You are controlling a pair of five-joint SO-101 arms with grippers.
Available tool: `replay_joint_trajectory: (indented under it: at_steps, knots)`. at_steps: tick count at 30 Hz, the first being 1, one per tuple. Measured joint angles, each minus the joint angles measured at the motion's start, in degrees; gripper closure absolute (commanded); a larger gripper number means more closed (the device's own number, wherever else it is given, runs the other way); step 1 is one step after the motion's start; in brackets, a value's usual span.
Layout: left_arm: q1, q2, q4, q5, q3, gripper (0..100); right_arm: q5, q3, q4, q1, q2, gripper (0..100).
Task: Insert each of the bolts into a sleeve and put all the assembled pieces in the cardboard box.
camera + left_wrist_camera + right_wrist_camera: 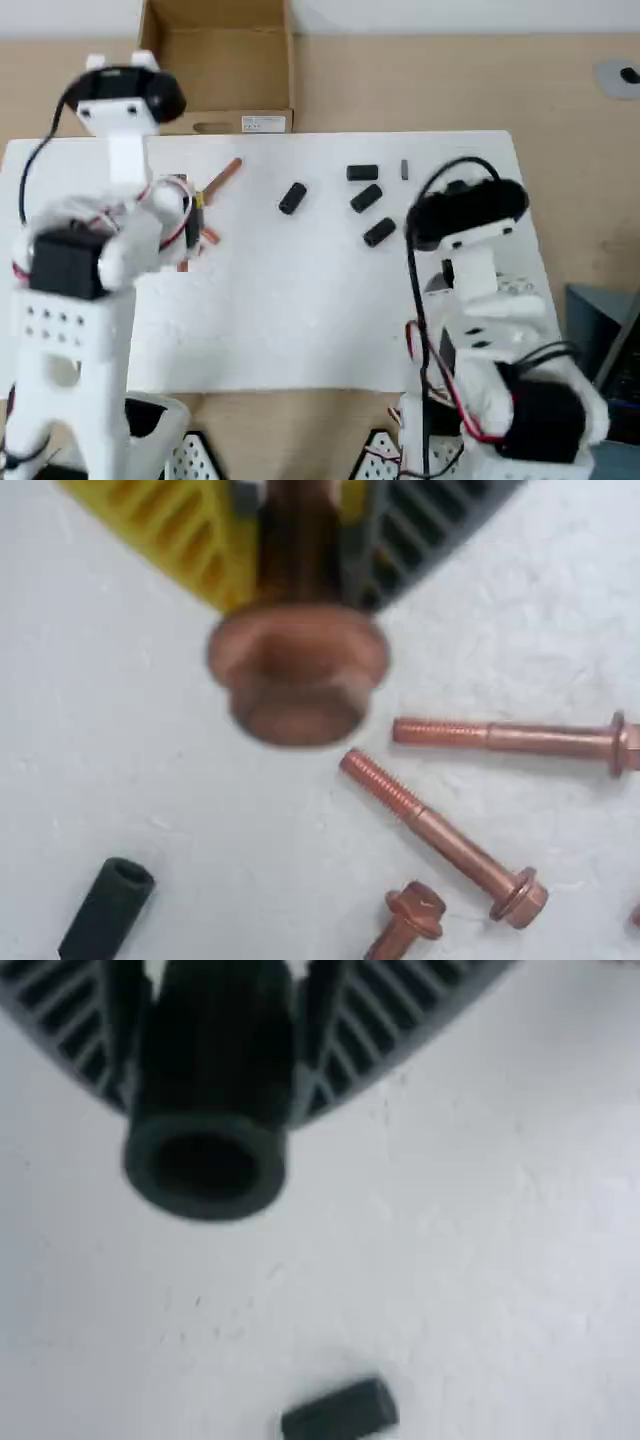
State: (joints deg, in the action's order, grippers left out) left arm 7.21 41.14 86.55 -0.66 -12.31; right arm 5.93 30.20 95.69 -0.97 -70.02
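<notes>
**Bolt in the left jaws, sleeve in the right**

High view: the cardboard box (215, 65) stands open at the far edge of the worktop (420, 90), against the white foam board (300, 310). The left arm (110, 235) is over the board's left part, and a loose bolt (222, 180) lies just beside it. Four loose sleeves (292, 197), all black, lie on the far half of the board. One is near the middle and the other three are grouped close to the right arm (470, 235).

Left wrist view: the left gripper (300, 540) has its jaws clenched on the held bolt (298, 675). The copper shank runs up between a yellow finger (170, 530) and a dark finger (420, 530), and the flanged hex head points at the camera, clear of the board. Below it three spare bolts (440, 838) lie on the foam, near one another but apart. A single black sleeve (105, 910) lies well off to the side.

Right wrist view: the right gripper (215, 1010) has its jaws grasping the held sleeve (205, 1120). Its open bore faces the camera and it hangs above the board. A lying sleeve (340, 1412) rests on the foam beneath.
</notes>
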Motion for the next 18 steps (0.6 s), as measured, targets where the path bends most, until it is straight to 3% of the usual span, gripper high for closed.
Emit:
replay_joint_trajectory:
  at_steps: [7,18]
  knots:
    - [0.0,16.3,-11.1,0.0,-19.4,100,-8.4,14.3,-11.6,1.8,-7.5,98.9]
    - [0.9,42.6,-22.6,-8.0,-41.8,100,-14.9,30.9,-21.2,20.9,-20.5,98.9]
